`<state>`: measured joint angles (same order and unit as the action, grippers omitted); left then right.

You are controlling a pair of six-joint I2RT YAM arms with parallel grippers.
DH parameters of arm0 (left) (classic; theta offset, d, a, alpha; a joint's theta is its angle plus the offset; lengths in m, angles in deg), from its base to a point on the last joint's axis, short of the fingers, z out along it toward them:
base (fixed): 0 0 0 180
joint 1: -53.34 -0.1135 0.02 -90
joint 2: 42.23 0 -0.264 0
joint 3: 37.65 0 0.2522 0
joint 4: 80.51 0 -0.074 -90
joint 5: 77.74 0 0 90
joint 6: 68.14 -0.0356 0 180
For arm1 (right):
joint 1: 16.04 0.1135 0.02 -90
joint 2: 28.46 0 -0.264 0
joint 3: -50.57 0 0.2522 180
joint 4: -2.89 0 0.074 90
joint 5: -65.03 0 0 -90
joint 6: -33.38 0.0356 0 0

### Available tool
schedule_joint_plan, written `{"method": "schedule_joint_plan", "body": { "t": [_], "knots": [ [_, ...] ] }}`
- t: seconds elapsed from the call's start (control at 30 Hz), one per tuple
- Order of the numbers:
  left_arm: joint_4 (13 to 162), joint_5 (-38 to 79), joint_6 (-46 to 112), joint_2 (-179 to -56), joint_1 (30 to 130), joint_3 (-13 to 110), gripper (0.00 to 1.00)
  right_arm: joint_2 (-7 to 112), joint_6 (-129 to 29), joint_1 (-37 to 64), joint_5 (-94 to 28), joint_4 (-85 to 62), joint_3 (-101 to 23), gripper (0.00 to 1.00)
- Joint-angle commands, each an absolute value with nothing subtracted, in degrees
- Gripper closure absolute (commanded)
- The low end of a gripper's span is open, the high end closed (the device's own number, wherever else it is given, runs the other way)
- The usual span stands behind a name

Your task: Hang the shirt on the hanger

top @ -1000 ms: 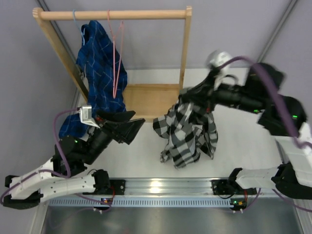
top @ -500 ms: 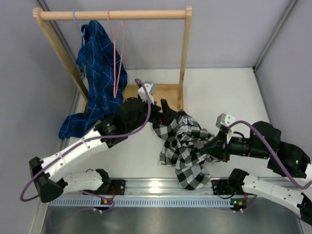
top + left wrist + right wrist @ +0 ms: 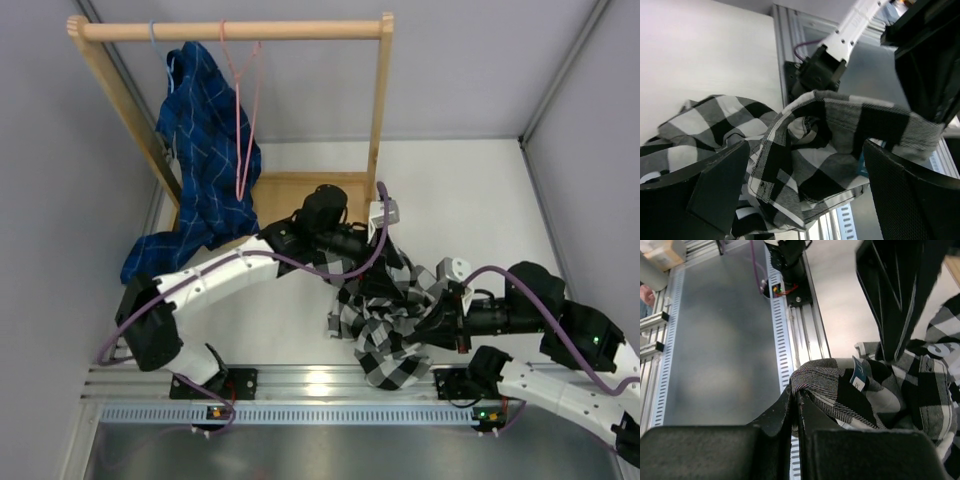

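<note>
while my right gripper (image 3: 796, 395) is clamped on a fold of the shirt (image 3: 385, 310), i hold the left gripper (image 3: 807, 172) spread wide over it | hanger (image 3: 243, 120): on wooden rail (image 3: 300, 29)

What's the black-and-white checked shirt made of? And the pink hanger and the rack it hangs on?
The checked shirt looks like soft woven cloth, maybe cotton: matte, crumpled in loose folds. The pink hanger seems thin wire, perhaps coated: very slim, bent lines. The rack looks like bare pale wood: tan, unpainted bars.
</note>
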<state>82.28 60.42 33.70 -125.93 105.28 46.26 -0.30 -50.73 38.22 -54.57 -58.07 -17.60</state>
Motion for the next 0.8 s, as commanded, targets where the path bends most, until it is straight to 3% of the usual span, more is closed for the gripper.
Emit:
{"method": "schedule_joint_plan", "body": {
  "t": [0.0,0.17,0.23,0.37,0.4,0.43,0.5,0.57,0.67,0.7,0.77],
  "knots": [
    [79.58,75.85,24.51,-131.51,105.11,49.58,0.02,-0.77,-51.79,38.98,-60.64,-52.27,-18.47,1.00],
    [79.58,79.92,23.44,-139.78,105.19,52.48,0.02,-1.13,-52.40,38.98,-63.02,-51.04,-17.77,1.00],
    [79.49,84.39,23.97,-141.71,105.89,54.41,0.06,-0.69,-52.49,38.98,-62.42,-51.03,-17.68,1.00],
    [79.66,81.87,22.74,-143.48,109.41,54.68,0.17,-0.16,-53.28,38.98,-60.92,-50.86,-17.85,1.00],
    [79.66,82.48,22.39,-143.74,109.85,54.77,0.25,0.01,-53.46,38.98,-60.31,-50.77,-17.94,1.00],
    [79.58,82.66,22.39,-144.01,109.85,54.68,0.60,-0.07,-53.46,38.98,-59.78,-50.77,-18.12,1.00],
    [79.49,76.63,22.91,-143.48,109.85,54.33,1.00,-0.77,-53.20,38.98,-56.63,-50.86,-18.21,1.00],
    [79.49,69.25,23.96,-142.08,109.42,53.89,1.00,-1.39,-52.67,38.98,-53.72,-50.95,-18.12,1.00],
    [78.88,45.90,28.18,-138.57,108.36,54.59,1.00,-2.97,-51.71,38.98,-46.88,-52.08,-18.21,1.00],
    [78.70,30.08,30.54,-136.30,108.36,54.68,1.00,-3.41,-51.26,38.98,-41.02,-53.05,-18.38,1.00],
    [78.87,17.42,34.14,-133.22,108.36,53.81,1.00,-3.33,-49.78,38.98,-31.71,-53.67,-19.08,1.00]
  ]
}}
